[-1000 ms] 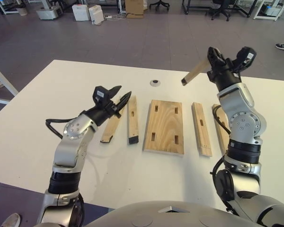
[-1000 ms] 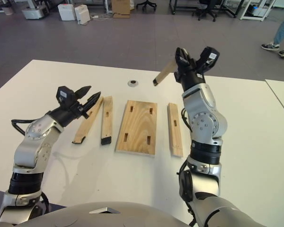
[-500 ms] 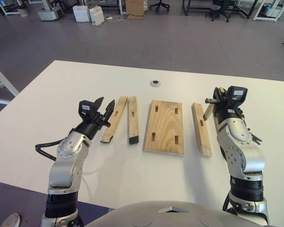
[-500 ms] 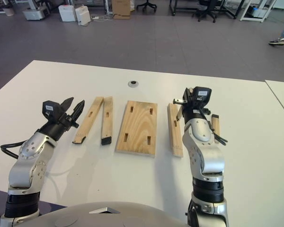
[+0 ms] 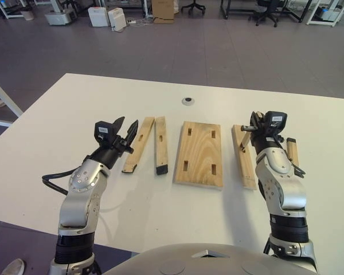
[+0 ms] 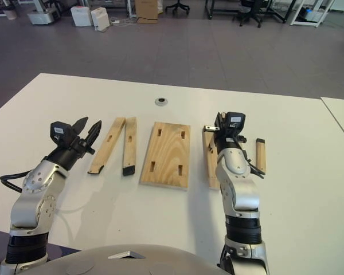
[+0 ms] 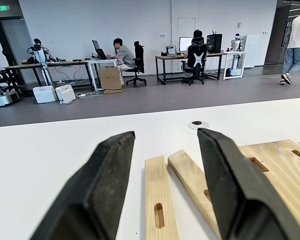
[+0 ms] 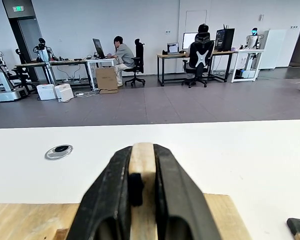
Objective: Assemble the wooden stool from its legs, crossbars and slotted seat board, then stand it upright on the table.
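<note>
Wooden parts are lying loose on the desk (image 5: 74, 103); nothing is joined yet. The seat board (image 5: 199, 153) is lying flat, with legs (image 5: 160, 144) left of it. The right tool (image 5: 255, 124), just right of it, is clamping a piece (image 8: 141, 151). The left tool (image 5: 128, 127), farther left, is hovering partly open and empty.

left arm (image 5: 83, 189), right arm (image 5: 282, 186): silver-grey rounded shells, black joint bands
left gripper (image 5: 128, 122), right gripper (image 5: 251, 121): black fingers, white labels
cable: black cable loop (image 5: 45, 178)

Head stereo above, wrist cameras low
</note>
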### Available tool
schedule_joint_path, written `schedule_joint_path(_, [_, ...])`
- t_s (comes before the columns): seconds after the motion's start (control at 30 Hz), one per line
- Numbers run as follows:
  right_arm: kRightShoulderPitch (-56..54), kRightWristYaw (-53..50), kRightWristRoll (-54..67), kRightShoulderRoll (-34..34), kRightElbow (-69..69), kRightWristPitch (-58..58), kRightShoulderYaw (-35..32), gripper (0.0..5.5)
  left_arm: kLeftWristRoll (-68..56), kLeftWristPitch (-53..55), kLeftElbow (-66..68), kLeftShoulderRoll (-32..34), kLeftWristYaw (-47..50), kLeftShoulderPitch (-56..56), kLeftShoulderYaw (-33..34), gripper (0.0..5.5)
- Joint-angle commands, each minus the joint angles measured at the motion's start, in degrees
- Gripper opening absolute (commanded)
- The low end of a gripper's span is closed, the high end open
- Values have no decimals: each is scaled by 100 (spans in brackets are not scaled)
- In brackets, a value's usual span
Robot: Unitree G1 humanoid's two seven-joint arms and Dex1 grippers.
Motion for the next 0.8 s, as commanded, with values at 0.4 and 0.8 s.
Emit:
schedule_joint_path(0.4, [515, 148, -135, 346, -135, -29, 56, 42, 52, -59, 120, 77, -59, 53, 81, 229])
schedule_joint_path(0.8, [635, 732, -1, 96, -549, -205, -146, 42, 124, -113, -98, -79, 116, 287, 85, 229])
